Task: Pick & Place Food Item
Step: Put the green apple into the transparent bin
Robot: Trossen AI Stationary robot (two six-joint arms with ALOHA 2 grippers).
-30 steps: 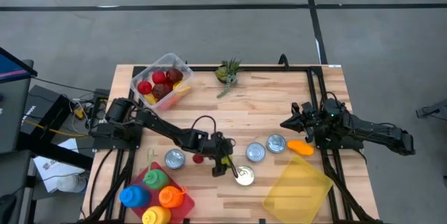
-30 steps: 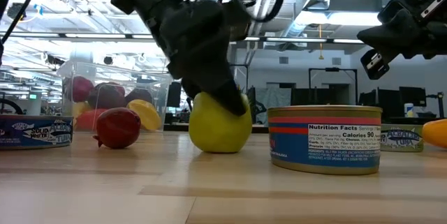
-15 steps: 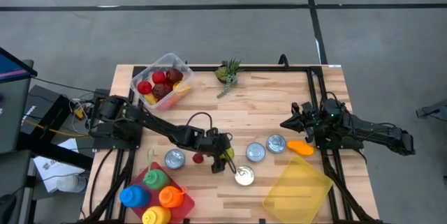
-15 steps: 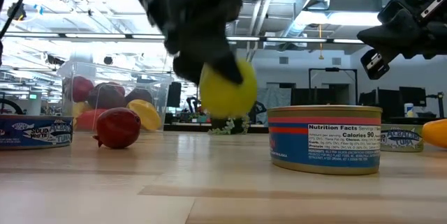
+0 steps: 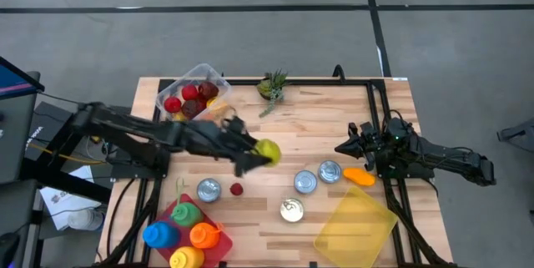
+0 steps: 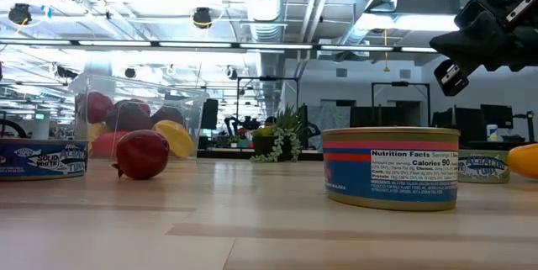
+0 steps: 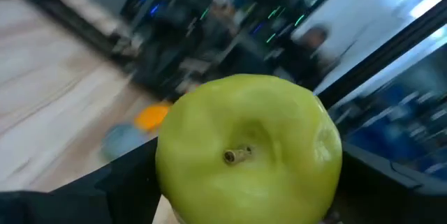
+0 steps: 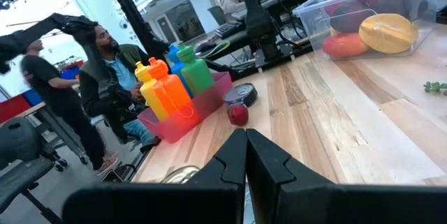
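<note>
Clearly, the green apple is clamped between the fingers of the left gripper, which is held up over the middle of the table; in the left wrist view the apple fills the frame, stem toward the camera, with a dark finger at each side. It is judged to be lifted clear of the wood, since nothing of it or the arm is seen in the low view at table height. The relation that matters for the placing is taken to be this: the clear bin of fruit lies back along the left arm from the apple, toward the table's far left corner, near but not under it. The small red fruit and the cans lie on the near side of the apple, away from the bin. The right gripper is parked with fingers pressed together well to the apple's right, beside the orange piece, much farther from the bin.
</note>
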